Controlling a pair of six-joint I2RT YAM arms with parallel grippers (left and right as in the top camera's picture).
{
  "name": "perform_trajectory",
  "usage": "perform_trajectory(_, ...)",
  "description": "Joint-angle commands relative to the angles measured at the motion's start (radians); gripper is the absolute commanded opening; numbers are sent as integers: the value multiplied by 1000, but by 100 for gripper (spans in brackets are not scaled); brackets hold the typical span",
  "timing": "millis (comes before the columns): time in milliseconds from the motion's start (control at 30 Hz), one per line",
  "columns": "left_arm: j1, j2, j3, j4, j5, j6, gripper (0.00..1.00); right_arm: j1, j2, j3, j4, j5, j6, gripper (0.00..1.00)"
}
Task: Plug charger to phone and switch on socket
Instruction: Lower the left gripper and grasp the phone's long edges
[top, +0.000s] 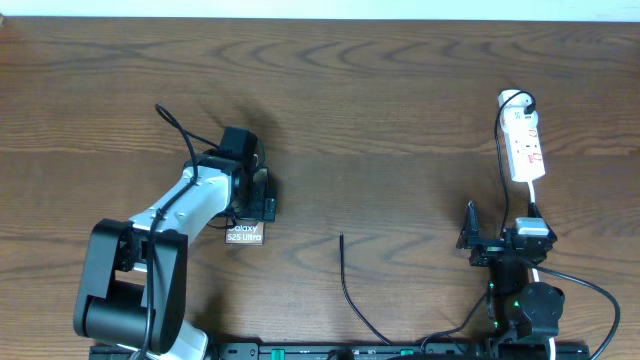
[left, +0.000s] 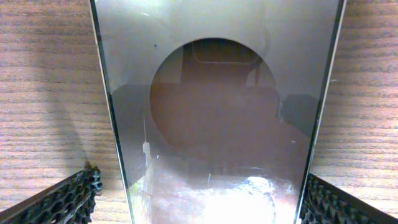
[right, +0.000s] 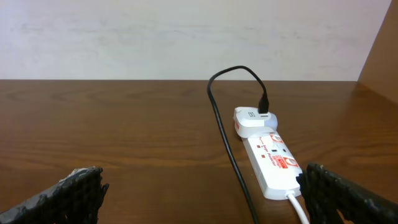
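The left claw (left: 199, 190) is wide open and grips nothing. The phone (left: 211, 112) lies flat directly under it, between its fingers (contact I cannot tell). The right claw (right: 202, 196) is also fully open and empty. The socket (right: 270, 158) lies ahead of it, slightly right, on the worktop (right: 112, 124), with the charger (right: 225, 134) running back from it.

Overhead top-down; wrists toward phone (left: 217, 124), socket (right: 273, 163)
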Motion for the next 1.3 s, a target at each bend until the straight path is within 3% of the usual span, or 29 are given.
perform_trajectory(0, -2, 8, -31, -4, 10, 16, 94, -4, -5, -1, -3, 11, 14, 99)
perform_trajectory(733, -2, 8, -31, -4, 10, 16, 80, -4, -5, -1, -3, 11, 14, 99)
perform_trajectory(1267, -2, 8, -31, -4, 10, 16, 77, -4, -5, -1, -3, 11, 14, 99)
